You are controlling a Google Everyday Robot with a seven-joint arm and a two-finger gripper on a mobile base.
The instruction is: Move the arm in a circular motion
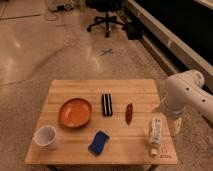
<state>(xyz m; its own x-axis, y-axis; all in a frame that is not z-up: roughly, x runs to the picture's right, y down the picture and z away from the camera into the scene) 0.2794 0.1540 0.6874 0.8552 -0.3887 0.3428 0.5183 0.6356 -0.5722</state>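
Gripper (176, 128) low off table's (140, 90) right edge, just beside white bottle (156, 134); whether clenched or released, cannot tell. Arm (186, 92) bends beyond that edge; open floor (40, 45) behind, office chair (106, 20) far back.

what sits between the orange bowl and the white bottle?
Camera view: a dark striped box, then a small reddish-brown item. The arm stands right of the table; its gripper is low beside the white bottle.

arm (186, 92) bends at table's (140, 90) right edge, gripper (175, 126) just beside.
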